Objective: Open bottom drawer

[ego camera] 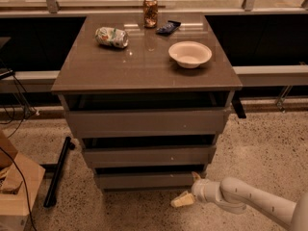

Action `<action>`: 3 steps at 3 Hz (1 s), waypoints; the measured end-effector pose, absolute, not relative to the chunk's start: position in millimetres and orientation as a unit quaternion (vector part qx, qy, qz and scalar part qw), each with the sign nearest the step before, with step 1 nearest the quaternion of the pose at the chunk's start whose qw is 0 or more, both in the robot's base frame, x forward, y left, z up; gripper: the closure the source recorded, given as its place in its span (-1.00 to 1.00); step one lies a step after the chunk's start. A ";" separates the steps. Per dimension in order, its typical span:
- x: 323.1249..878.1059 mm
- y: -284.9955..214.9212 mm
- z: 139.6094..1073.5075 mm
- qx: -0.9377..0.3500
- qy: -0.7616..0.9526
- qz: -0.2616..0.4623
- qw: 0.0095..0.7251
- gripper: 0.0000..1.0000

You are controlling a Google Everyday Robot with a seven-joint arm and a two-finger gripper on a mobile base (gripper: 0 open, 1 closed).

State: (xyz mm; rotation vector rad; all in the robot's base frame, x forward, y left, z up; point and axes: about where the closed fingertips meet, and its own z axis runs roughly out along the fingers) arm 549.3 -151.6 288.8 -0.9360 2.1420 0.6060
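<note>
The grey-brown cabinet has three flat handleless drawer fronts. The bottom drawer (144,180) is the narrowest and lowest, just above the floor, with a dark gap above its front. My gripper (189,188) is low over the floor at the drawer's lower right corner. It is open: one cream fingertip (182,199) points left below the drawer front, and the other (196,176) sits by the drawer's right end. Nothing is held. The white arm (250,201) reaches in from the lower right.
The cabinet top (120,66) carries a crushed can (111,36), an upright can (150,11), a dark blue packet (168,27) and a white bowl (189,54). A black bar (57,171) and a cardboard box (17,186) lie on the floor at left. A low ledge runs behind the cabinet.
</note>
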 end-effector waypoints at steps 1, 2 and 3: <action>562.4 -142.8 279.5 -0.367 0.824 0.241 0.359 -1.00; 577.2 -134.3 271.1 -0.375 0.817 0.250 0.359 -1.00; 592.4 -129.8 259.3 -0.380 0.814 0.261 0.353 -1.00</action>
